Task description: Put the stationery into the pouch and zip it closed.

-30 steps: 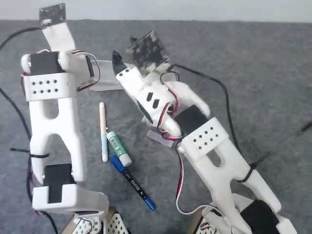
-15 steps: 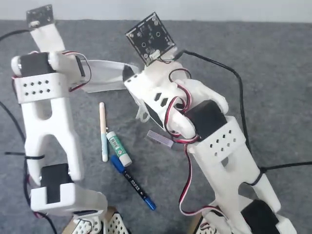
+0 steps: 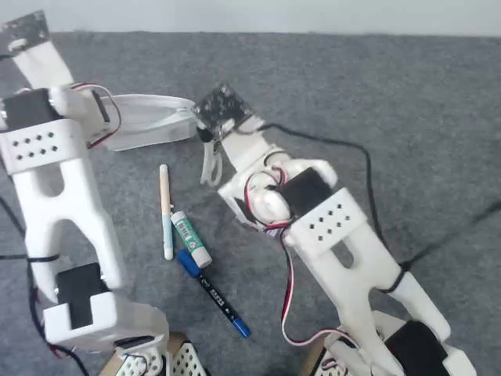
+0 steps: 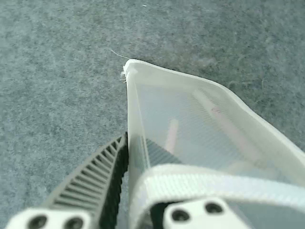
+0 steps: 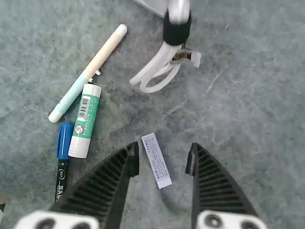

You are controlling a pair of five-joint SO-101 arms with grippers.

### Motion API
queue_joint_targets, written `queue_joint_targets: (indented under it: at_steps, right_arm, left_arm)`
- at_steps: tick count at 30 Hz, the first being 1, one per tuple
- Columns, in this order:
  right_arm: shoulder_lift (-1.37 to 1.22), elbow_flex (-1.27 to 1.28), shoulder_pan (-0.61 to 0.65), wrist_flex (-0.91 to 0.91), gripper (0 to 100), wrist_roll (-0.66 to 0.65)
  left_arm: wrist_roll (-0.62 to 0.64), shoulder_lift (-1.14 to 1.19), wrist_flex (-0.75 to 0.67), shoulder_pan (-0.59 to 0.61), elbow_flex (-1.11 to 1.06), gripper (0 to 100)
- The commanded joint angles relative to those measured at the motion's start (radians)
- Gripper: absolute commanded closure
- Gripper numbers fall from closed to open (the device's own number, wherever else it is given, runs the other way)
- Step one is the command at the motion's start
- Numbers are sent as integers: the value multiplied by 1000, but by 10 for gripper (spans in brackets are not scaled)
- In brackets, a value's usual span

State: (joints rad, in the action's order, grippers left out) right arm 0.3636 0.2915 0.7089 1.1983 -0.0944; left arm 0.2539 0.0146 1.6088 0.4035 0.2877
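My left gripper [image 4: 138, 145] is shut on the edge of a white translucent mesh pouch [image 4: 200, 124], held off the grey table [image 3: 407, 102]. Pinkish slim shapes show faintly inside it. In the high view the pouch [image 3: 153, 121] hangs at the back left, its strap loop [image 3: 210, 164] dangling. My right gripper [image 5: 163, 150] is open, pointing down with a small pale block [image 5: 156, 160] lying on the table between its fingers. To one side lie a cream-and-mint pen [image 5: 90, 71], a green-labelled glue stick [image 5: 85, 120] and a blue marker [image 5: 62, 162].
In the high view the pen [image 3: 165, 211], glue stick [image 3: 191, 239] and blue marker [image 3: 215, 294] lie close together between the two arm bases. A black cable [image 3: 368, 180] runs over the table to the right of the right arm.
The right arm has drawn back from the pouch's end and tipped down over the small block. The left arm has shifted to the left, carrying the pouch with it.
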Motion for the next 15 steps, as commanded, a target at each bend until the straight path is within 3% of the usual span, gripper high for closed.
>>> queue_joint_targets:
  at_steps: [1, 6, 15]
  right_arm:
    - [4, 118, 12, -165, 836, -14]
    - [-41, 218, 10, -331, 836, -46]
    - [-349, 109, 10, -349, 836, -78]
  left_arm:
    - [14, -9, -41, 34, 39, 991]
    - [14, -12, -41, 54, 39, 991]
    - [14, -6, -41, 55, 38, 991]
